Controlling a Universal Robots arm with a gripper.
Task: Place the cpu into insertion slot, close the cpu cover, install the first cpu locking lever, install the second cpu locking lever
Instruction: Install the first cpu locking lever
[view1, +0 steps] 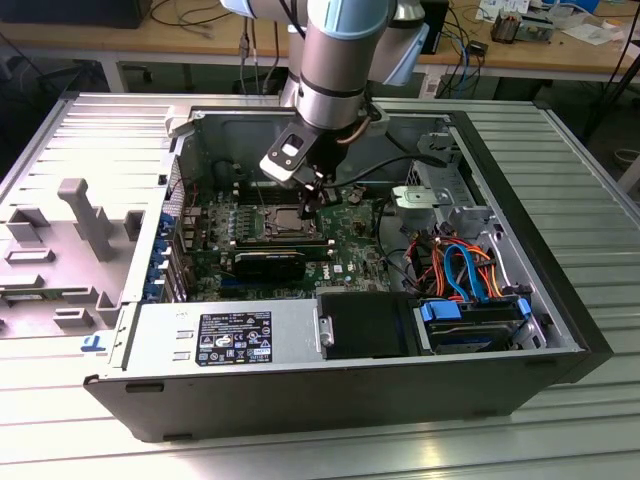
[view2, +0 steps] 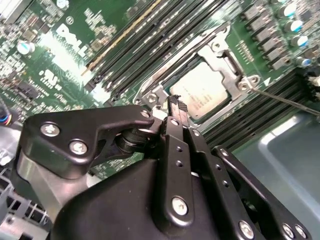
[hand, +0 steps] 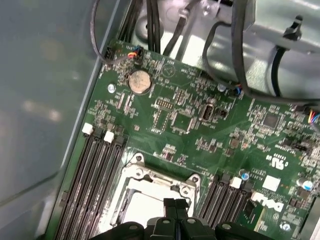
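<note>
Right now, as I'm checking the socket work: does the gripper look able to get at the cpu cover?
Likely yes. The shut gripper is right at a corner of the cpu cover, which frames the cpu. Nothing stands between them, and the memory slots alongside lie low.

Bright even light, faint glare

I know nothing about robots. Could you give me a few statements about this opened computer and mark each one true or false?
1. The cpu lies framed by the cpu cover. True.
2. The pincer holds the cpu up in the air. False: the cpu lies on the board, and the pincer's tip is by the cover's edge.
3. A round silver battery sits on the green board. True.
4. The computer case is shut. False: its side is open, showing the board.
</note>
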